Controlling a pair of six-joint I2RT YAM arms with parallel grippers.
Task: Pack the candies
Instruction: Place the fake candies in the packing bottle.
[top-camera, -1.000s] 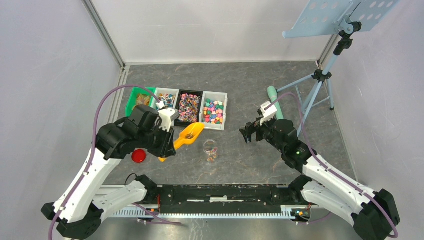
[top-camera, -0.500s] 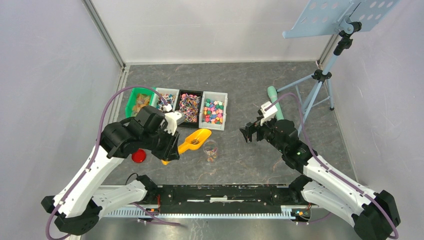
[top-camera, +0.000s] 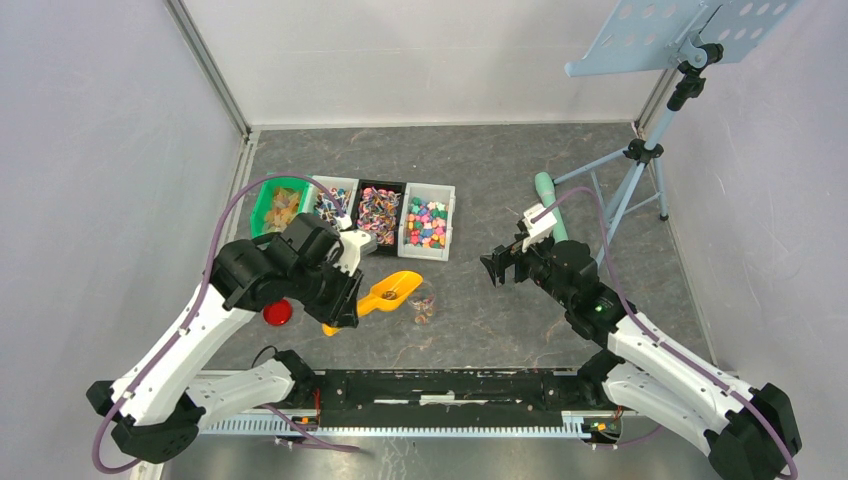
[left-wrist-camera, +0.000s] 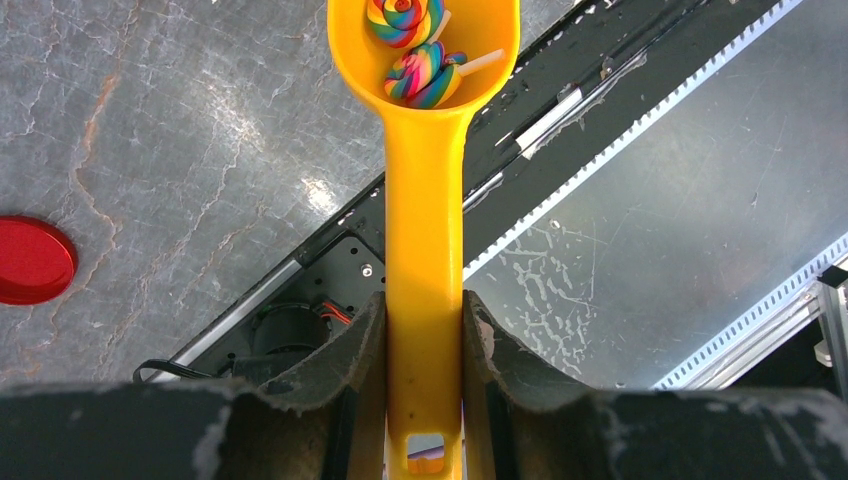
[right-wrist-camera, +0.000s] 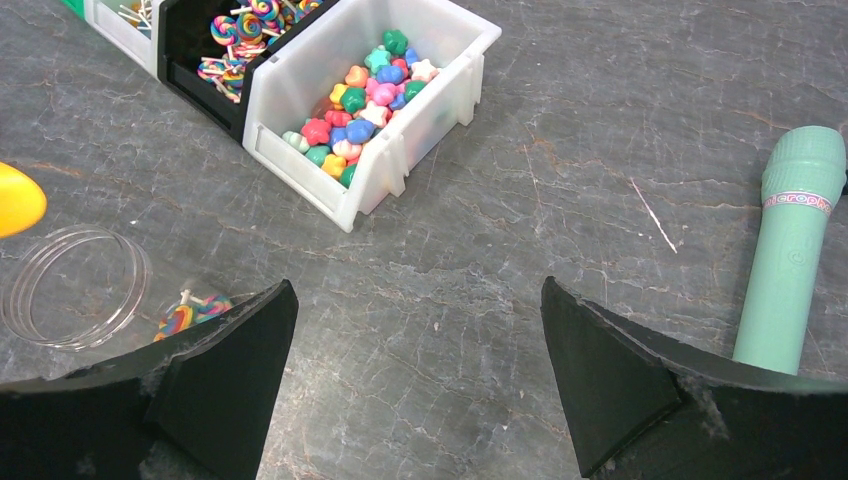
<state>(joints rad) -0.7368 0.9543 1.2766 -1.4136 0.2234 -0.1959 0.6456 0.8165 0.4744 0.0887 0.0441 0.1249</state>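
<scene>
Spillage is the risk. The left gripper (left-wrist-camera: 424, 310) is clenched on the scoop (left-wrist-camera: 424, 200) handle, with two candies (left-wrist-camera: 415, 50) in its bowl just left of the jar (right-wrist-camera: 135, 262). Tipped off-centre, they could miss the mouth, or the scoop could topple the unheld jar. The right gripper (right-wrist-camera: 418, 290) hangs spread and empty to the jar's right.

candies (left-wrist-camera: 420, 78) in scoop (top-camera: 390, 292) — scoop just left of jar (top-camera: 421, 303) | bins (top-camera: 426, 250) behind both | lid (top-camera: 277, 313) left of scoop
</scene>
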